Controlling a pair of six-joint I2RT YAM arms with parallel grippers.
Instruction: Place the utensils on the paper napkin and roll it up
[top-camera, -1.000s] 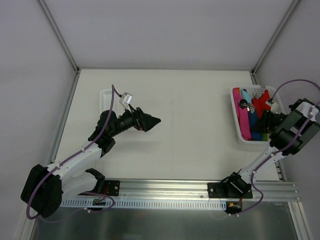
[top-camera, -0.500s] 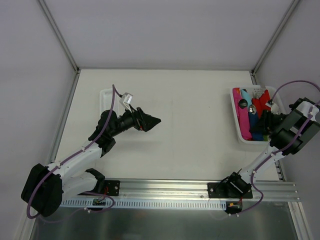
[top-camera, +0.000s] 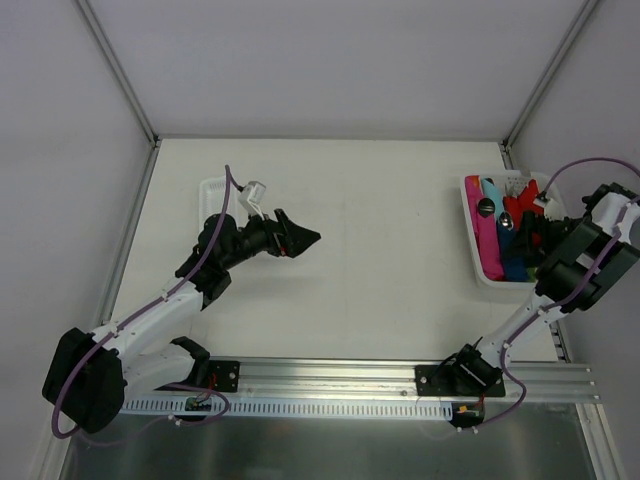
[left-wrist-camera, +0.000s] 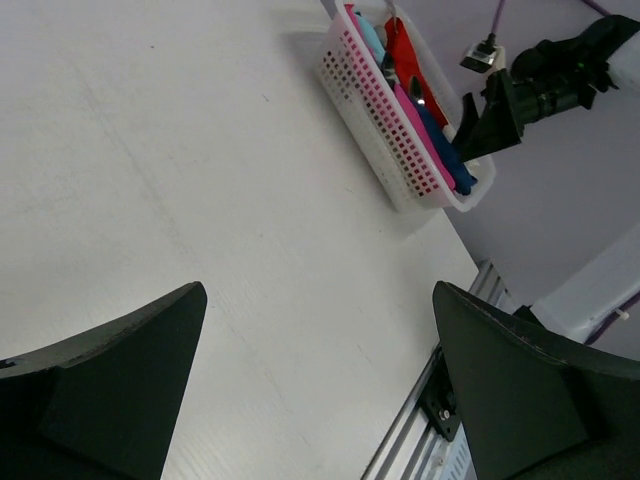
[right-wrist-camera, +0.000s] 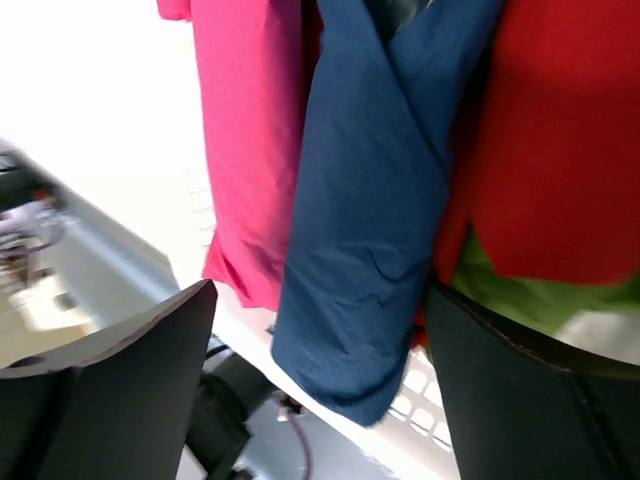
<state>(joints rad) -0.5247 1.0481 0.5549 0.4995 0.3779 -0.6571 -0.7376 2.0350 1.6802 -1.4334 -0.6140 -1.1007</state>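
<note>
Two pairs of jaws stand apart: left over the bench (top-camera: 380, 250), right above the basket (left-wrist-camera: 375, 120), holding nothing. The navy napkin (right-wrist-camera: 370, 200) lies there squeezed between pink sheet (right-wrist-camera: 250, 130) and red sheet (right-wrist-camera: 560, 130). Closing could pinch a neighbour too, or knock the spoon (top-camera: 487, 207).

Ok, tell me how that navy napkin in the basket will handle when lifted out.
Probably fairly stiff: the navy napkin is rolled around a spoon, so it should hold shape rather than sag. Likely heavier than a bare sheet, with a spoon inside. It lies pressed between the pink piece and red piece, so those may drag along.
</note>
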